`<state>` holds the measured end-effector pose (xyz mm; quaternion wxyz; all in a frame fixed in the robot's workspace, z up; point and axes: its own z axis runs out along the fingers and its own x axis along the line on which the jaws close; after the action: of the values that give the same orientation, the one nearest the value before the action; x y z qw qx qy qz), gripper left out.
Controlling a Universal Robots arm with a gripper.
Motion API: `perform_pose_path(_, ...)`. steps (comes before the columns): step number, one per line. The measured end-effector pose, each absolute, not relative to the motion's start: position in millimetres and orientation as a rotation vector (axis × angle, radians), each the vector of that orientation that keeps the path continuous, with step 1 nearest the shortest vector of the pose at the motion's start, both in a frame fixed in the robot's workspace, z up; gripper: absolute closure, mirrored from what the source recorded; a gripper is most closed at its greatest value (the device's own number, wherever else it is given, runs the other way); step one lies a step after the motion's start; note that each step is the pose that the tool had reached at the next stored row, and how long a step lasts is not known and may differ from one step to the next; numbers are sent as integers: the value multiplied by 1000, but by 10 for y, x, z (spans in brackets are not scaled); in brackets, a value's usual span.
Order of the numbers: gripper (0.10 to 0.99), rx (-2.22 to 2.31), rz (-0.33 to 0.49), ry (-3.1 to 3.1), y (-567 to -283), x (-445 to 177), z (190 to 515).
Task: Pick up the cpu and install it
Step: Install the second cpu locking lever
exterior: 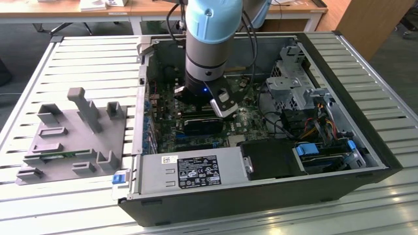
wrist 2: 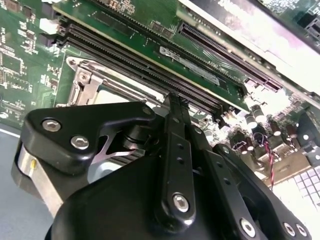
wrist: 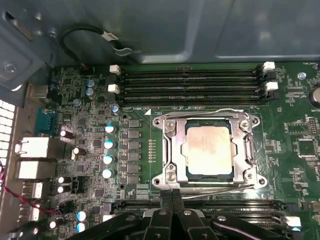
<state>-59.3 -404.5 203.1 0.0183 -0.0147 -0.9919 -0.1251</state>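
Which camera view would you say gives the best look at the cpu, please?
The first wrist view: the cpu lies flat in its socket under the metal frame, its silver top facing the camera. In the second wrist view the gripper covers most of the socket. In the exterior view the arm stands over that spot.

Bright daylight glare on the slatted table (exterior: 365, 205), blown-out whites and blur in the second wrist view.
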Motion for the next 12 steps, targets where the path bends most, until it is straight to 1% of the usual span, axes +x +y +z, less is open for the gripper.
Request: perform_pose_path(12, 980, -45, -410, -3077, -4046, -625, 1964)
